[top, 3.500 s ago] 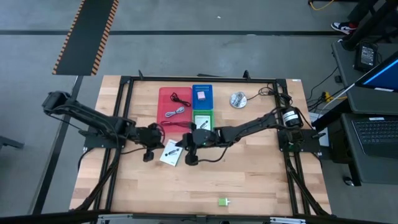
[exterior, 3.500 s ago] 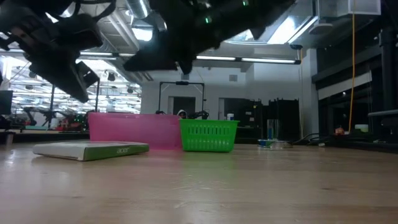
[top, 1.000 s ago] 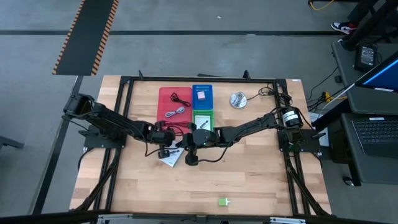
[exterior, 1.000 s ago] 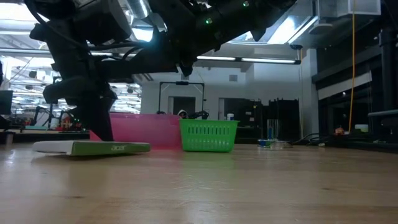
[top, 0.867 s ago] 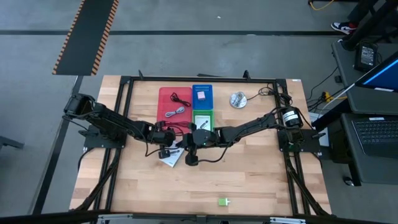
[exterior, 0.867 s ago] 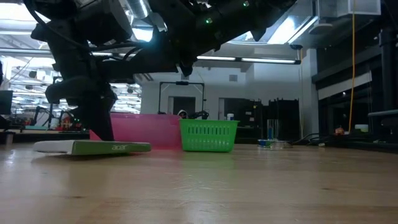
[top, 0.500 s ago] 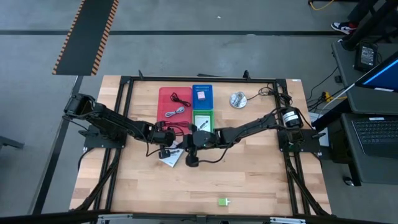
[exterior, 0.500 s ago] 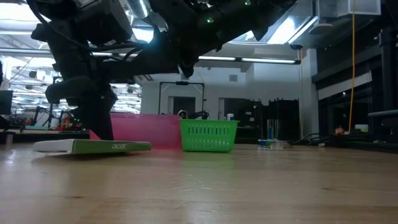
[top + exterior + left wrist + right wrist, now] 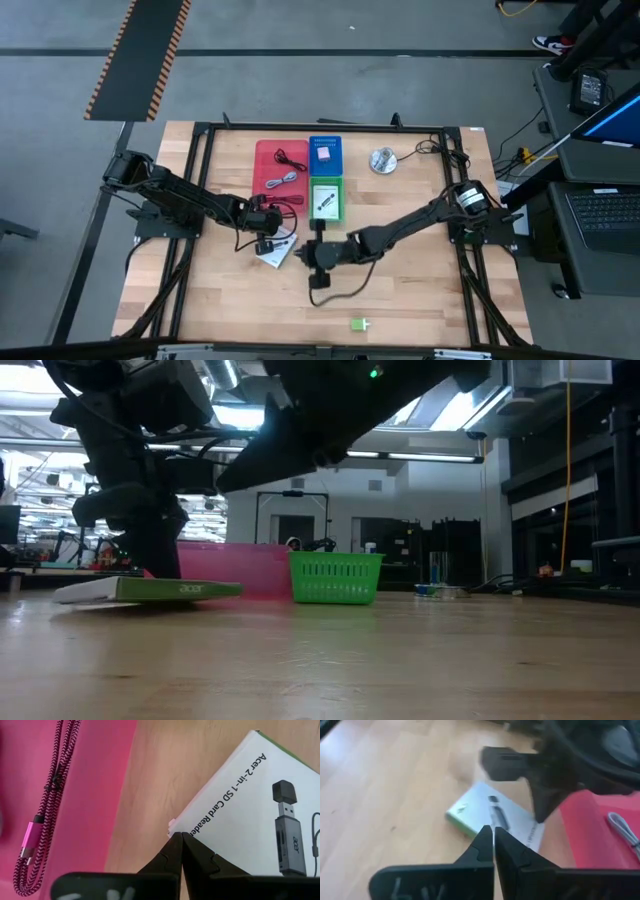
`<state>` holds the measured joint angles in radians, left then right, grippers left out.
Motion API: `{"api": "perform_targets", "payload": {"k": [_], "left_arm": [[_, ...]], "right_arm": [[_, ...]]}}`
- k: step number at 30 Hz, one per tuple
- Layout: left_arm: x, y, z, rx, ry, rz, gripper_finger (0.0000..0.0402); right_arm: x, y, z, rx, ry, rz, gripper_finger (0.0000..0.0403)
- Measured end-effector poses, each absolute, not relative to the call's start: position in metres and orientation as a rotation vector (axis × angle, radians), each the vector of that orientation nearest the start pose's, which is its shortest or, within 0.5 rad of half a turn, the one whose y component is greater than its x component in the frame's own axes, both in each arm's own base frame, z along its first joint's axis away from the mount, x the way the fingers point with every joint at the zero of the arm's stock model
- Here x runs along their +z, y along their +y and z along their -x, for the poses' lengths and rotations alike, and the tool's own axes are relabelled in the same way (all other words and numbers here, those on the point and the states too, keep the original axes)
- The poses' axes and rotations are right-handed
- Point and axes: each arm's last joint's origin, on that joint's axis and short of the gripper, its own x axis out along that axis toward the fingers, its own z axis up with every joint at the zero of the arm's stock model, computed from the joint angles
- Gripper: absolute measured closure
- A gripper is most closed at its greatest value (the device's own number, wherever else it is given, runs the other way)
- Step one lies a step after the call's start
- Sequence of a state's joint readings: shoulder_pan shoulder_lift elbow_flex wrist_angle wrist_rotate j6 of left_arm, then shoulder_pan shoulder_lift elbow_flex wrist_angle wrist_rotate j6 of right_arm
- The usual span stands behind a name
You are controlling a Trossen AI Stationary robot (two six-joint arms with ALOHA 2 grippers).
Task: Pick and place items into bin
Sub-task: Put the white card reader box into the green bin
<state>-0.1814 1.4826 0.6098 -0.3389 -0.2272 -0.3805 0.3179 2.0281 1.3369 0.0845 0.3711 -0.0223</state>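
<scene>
The white card box (image 9: 274,248) lies on the table (image 9: 420,290) just beside the pink bin (image 9: 280,167), with the left hand (image 9: 266,243) pressed together at its edge. The right hand (image 9: 320,278), fingers also pressed together and empty, hangs nearby, below the green bin (image 9: 326,200).

The middle of the desk (image 9: 200,300) is crowded: the left gripper (image 9: 265,246) is set on the white box (image 9: 275,249), with the right gripper (image 9: 320,281) just beside it toward the front. Behind them the way is blocked by the pink bin (image 9: 280,166), blue bin (image 9: 325,155) and green bin (image 9: 326,199). Open wood is left along the front, apart from a small green block (image 9: 357,324), and at the front corners.
</scene>
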Motion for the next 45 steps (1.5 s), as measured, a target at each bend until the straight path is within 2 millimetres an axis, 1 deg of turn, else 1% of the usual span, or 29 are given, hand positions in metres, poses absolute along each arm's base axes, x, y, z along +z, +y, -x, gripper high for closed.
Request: {"api": "perform_targets", "payload": {"k": [3, 5, 8, 12, 18, 21, 23, 26, 29, 33, 36, 39, 43, 45], "left_arm": [[0.127, -0.036, -0.231, 0.268, 1.155, 0.085, 0.0398], [0.127, -0.036, -0.231, 0.268, 1.156, 0.085, 0.0398], [0.127, -0.036, -0.231, 0.269, 1.156, 0.085, 0.0398], [0.127, -0.036, -0.231, 0.269, 1.156, 0.084, 0.0398], [0.127, -0.036, -0.231, 0.269, 1.155, 0.083, 0.0398], [0.127, -0.036, -0.231, 0.27, 1.155, 0.083, 0.0398], [0.127, -0.036, -0.231, 0.27, 1.155, 0.083, 0.0398], [0.127, -0.036, -0.231, 0.27, 1.154, 0.083, 0.0398], [0.127, -0.036, -0.231, 0.271, 1.153, 0.082, 0.0398], [0.127, -0.036, -0.231, 0.271, 1.153, 0.082, 0.0398], [0.127, -0.036, -0.231, 0.264, 1.153, 0.072, 0.0398], [0.127, -0.036, -0.231, 0.264, 1.152, 0.072, 0.0398], [0.127, -0.036, -0.231, 0.261, 1.152, 0.069, 0.0398], [0.127, -0.036, -0.231, 0.261, 1.151, 0.068, 0.0398]], "right_arm": [[0.176, 0.136, -0.42, -0.033, 0.569, 0.248, 0.0402], [0.176, 0.137, -0.419, -0.032, 0.57, 0.249, 0.04], [0.176, 0.138, -0.419, -0.032, 0.577, 0.247, 0.0386], [0.176, 0.138, -0.419, -0.027, 0.577, 0.266, 0.0354], [0.176, 0.138, -0.419, -0.008, 0.578, 0.327, 0.029], [0.171, 0.138, -0.421, -0.007, 0.583, 0.338, 0.0264], [0.163, 0.137, -0.423, -0.002, 0.587, 0.369, 0.0254], [0.151, 0.138, -0.43, -0.007, 0.609, 0.453, 0.0247], [0.144, 0.14, -0.44, -0.046, 0.617, 0.569, 0.0246], [0.14, 0.144, -0.452, -0.039, 0.653, 0.612, 0.0246], [0.132, 0.145, -0.455, -0.018, 0.713, 0.662, 0.0246], [0.131, 0.145, -0.456, -0.01, 0.718, 0.685, 0.0246], [0.13, 0.143, -0.455, -0.074, 0.738, 0.722, 0.0246], [0.128, 0.142, -0.454, -0.076, 0.757, 0.736, 0.0246]]}}
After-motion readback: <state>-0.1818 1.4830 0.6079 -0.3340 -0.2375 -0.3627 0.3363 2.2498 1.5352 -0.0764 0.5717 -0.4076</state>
